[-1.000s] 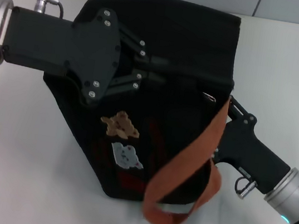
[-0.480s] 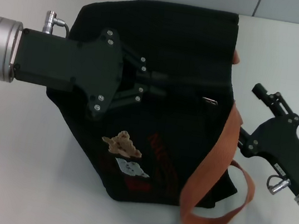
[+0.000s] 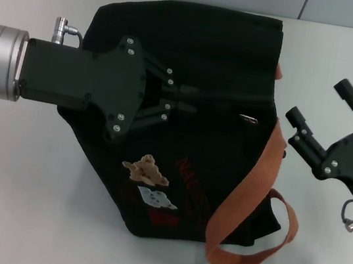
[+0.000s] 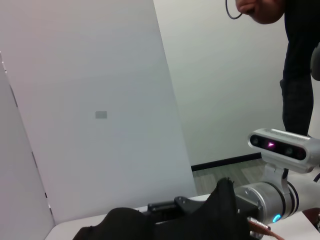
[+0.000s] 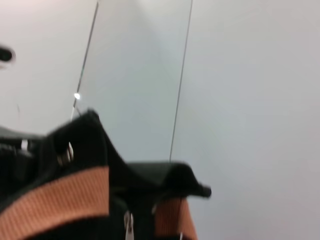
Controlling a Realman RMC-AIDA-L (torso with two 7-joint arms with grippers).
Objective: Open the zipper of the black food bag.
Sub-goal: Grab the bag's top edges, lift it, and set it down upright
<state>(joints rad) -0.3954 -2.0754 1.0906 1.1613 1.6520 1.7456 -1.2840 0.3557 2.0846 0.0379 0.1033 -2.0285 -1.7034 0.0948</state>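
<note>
Zipper (image 3: 224, 104) runs across the top panel of the black food bag (image 3: 202, 49), dark on dark, hard to trace along its length. A small silver pull (image 3: 249, 119) lies on the fabric near the bag's right edge, just left of the orange-brown strap; can't tell for sure if it belongs to the long zipper or a side pocket. How far the zipper is opened: can't tell.

Bag sits on the white table (image 3: 15, 187), roughly centre, slumped and skewed, wide end toward the far wall. Brown bear patch (image 3: 147, 169) and grey bear patch (image 3: 156, 199) on the near face, red lettering (image 3: 192, 184) beside them. Orange-brown strap (image 3: 248, 182) comes down the right side and loops out onto the table at the near right corner.

Left gripper (image 3: 184, 100) reaches in from the left over the bag, body above the left half, fingers drawn together on the top panel around the zipper line. They pinch fabric there.

Right gripper (image 3: 322, 114) is off the bag, to its right over the table, fingers spread wide and holding nothing, near finger tip just beside the strap, not clearly touching.

Left wrist view: bunched black fabric low in frame, the other arm's silver wrist and a white camera head behind it, a person in dark clothes at the far edge. Right wrist view: bag edge, strap and a metal ring (image 5: 64, 156), blurred.
</note>
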